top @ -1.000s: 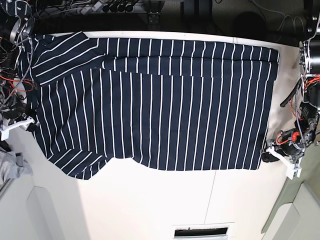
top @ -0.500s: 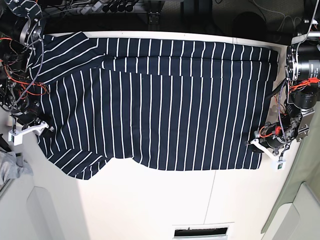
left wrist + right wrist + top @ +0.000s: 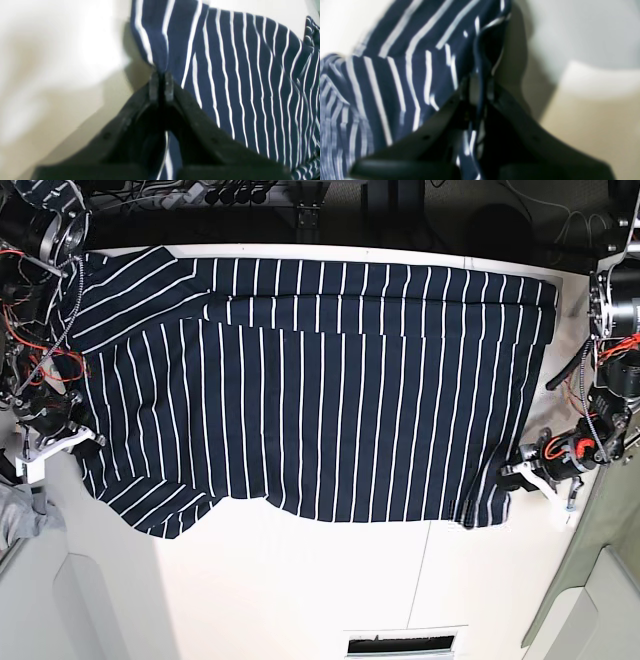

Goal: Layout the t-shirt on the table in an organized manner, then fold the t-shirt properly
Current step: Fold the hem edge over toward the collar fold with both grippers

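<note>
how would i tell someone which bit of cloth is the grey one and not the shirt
Start from the big white table, mostly covered by the dark navy t-shirt with thin white stripes. In the base view, go to the picture's left edge, just below the shirt's lower left corner: the small grey cloth lies crumpled there. It is plain pale grey, unstriped and far smaller than the shirt.

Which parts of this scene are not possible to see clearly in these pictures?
- Left wrist view: left hand hides how much t-shirt lies between its fingers.
- Right wrist view: blurred; the fabric edge in the right hand is unclear.
- Base view: small grey cloth is cut off by the edge.
</note>
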`<control>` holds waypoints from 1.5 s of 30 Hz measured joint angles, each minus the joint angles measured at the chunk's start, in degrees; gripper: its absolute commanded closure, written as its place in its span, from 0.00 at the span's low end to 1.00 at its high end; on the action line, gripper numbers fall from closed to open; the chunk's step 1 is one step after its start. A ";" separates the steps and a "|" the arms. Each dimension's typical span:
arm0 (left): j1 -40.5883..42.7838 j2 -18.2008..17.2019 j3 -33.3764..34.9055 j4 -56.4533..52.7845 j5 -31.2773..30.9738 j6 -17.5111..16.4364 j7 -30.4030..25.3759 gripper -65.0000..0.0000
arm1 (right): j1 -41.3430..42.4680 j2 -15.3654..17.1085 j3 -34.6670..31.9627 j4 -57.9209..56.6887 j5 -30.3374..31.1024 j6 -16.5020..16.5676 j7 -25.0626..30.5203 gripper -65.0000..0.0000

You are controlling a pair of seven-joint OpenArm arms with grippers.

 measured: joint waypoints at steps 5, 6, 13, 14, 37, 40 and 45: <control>2.86 -3.63 0.26 8.33 -12.28 0.22 13.81 1.00 | -0.07 3.63 0.00 2.73 8.07 1.29 -8.55 1.00; 4.22 -4.24 0.59 10.91 -14.95 0.22 16.02 1.00 | -0.04 4.24 0.00 3.26 10.19 1.57 -10.25 1.00; 18.27 -11.67 0.98 34.60 -28.28 0.04 23.23 1.00 | -6.45 7.30 -0.09 11.69 18.53 1.81 -15.21 1.00; 20.02 -12.79 0.85 37.88 -28.85 0.02 23.34 1.00 | -8.41 7.52 -0.11 13.60 19.08 1.81 -15.43 1.00; 35.28 -10.91 0.85 52.30 -17.44 0.00 22.34 1.00 | -25.75 7.50 3.50 26.08 19.17 0.61 -4.87 0.45; 35.34 -10.91 0.85 52.30 -15.93 0.00 22.32 1.00 | -21.66 7.48 3.91 26.05 16.41 -2.54 -4.87 0.45; 35.41 -10.91 0.85 52.30 -15.93 0.00 22.27 1.00 | -12.90 6.84 0.87 21.66 10.10 -5.01 -2.56 0.45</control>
